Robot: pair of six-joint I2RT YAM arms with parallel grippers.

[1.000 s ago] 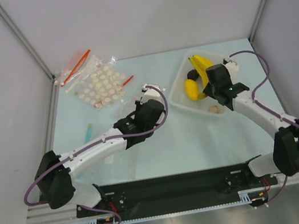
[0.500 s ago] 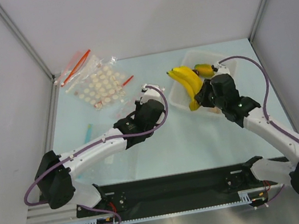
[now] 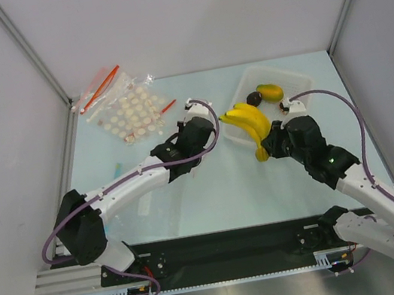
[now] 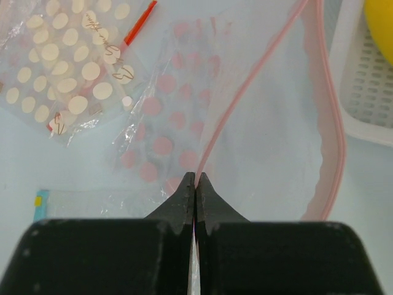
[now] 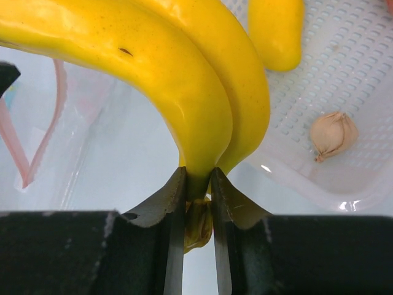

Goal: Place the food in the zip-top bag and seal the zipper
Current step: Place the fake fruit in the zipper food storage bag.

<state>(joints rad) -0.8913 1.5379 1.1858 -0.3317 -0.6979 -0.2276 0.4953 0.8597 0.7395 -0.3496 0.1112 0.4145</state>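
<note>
Two arms: you have both stretched forward over the table, wrists near each other at mid-table.
Left arm pose: yours runs diagonally from its base toward the centre, wrist raised.
Left gripper (image 4: pixel 195 178): clenched, jaws together on the zipper (image 4: pixel 236 104) of the zip-top bag (image 4: pixel 258 141), pinching one lip.
Zip-top bag: it is held up off the table just left of the white basket (image 5: pixel 350 80), its mouth gaping in a loop.
Right arm pose: yours is bent at the elbow, wrist at the basket's near-right corner.
Right gripper (image 5: pixel 198 184): grasping the banana bunch (image 5: pixel 184 80) by its stem, the bunch clear of the basket and beside the bag's mouth.
In the basket: mango (image 3: pixel 270 92), dark purple piece (image 3: pixel 253 98), beige piece (image 5: pixel 333 135).
Writing: you get gold cursive script on the cream-disc bag (image 4: pixel 67 67), too small to read.
</note>
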